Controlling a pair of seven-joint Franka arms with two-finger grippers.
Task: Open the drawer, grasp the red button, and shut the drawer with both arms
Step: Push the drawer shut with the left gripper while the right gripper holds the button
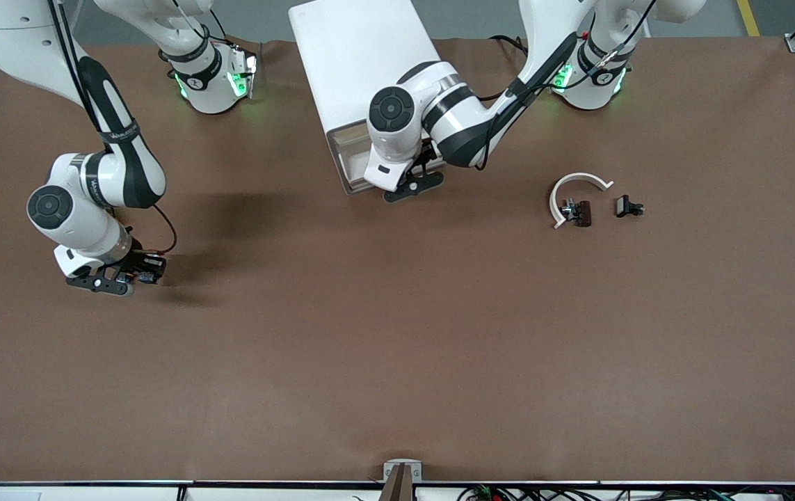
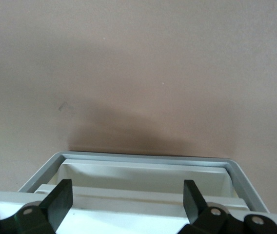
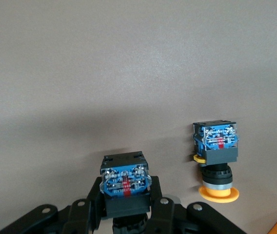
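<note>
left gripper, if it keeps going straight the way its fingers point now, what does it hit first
Most likely the open drawer: the left gripper stands open right over its rim, fingers pointing down into the tray. Depth is hard to judge, so it might meet the front edge instead.

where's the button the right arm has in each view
Front view: the button sits in the right end effector, low over the brown table at the right arm's end.
Left wrist view: not in it.
Right wrist view: the button is clamped between the fingers.
Shared landmark: the brown table.
</note>
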